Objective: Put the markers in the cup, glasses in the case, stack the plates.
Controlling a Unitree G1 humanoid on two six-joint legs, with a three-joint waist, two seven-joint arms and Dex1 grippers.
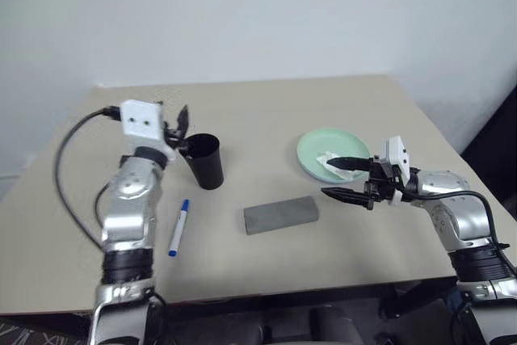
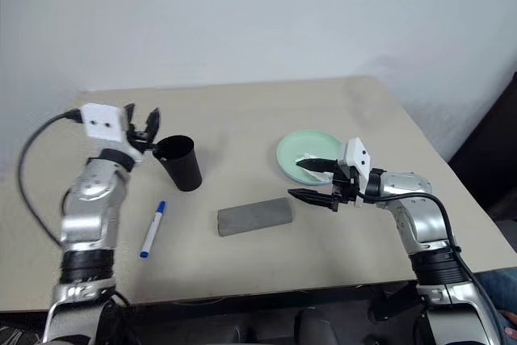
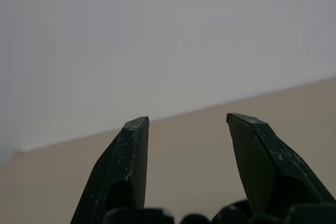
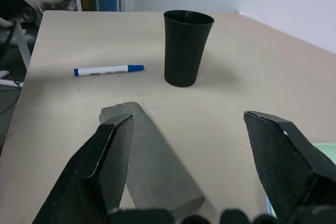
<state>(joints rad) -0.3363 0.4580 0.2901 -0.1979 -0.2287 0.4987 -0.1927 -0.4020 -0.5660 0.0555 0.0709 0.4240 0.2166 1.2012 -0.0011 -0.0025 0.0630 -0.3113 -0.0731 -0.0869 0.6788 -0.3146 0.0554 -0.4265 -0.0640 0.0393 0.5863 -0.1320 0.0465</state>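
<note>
The silver left arm's black two-fingered gripper (image 1: 179, 124) is hovering raised with fingers spread; the right gripper (image 1: 341, 178) is pointing leftward, fingers gaping wide.

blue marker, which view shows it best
The right wrist view: the blue marker lies in full side view on the table, beside the cup. Both eye views show it smaller, near the left arm. The left wrist view faces wall and tabletop.

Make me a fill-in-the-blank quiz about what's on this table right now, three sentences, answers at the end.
1. The marker lying on the table has a ____ cap.
2. The black cup stands ____ on the table.
3. The crumpled white tissue lies on the mint ____.

Missing words: blue; upright; plate
</note>
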